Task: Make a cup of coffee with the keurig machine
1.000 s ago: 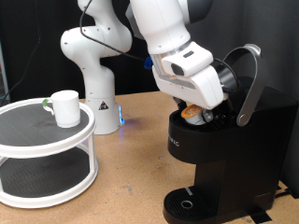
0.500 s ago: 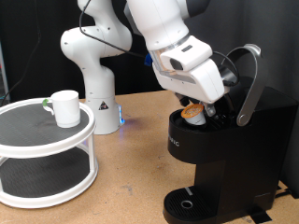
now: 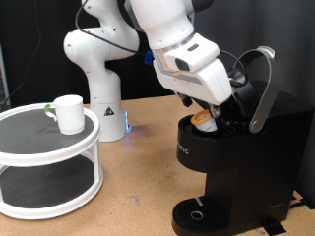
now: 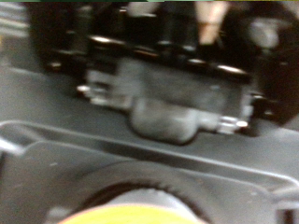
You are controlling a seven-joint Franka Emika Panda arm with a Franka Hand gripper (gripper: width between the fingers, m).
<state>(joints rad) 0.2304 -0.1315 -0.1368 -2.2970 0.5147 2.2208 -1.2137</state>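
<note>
Black machine: you have the keurig machine (image 3: 231, 162) at the exterior view's right, its silver-trimmed lid (image 3: 259, 84) raised.
Pod: you can see something orange-topped, seemingly the pod (image 3: 203, 118), sitting in the open brew chamber; a blurred yellow curve in the wrist view may be the same thing.
Gripper: your gripper (image 3: 219, 106) hangs just above that chamber, under the lid; its fingers are apart and grip nothing.
Cup: your white cup (image 3: 69, 113) stands on the top tier of the round white rack (image 3: 49, 167), well apart from the machine.
Progress: by my judgement, lid opened and pod set in at a tilt, not yet pressed down; the lid is not yet down, the drip base (image 3: 202, 211) has no cup, brewing untouched.
Writing: pale lettering runs down the machine's front, too small to read.
</note>
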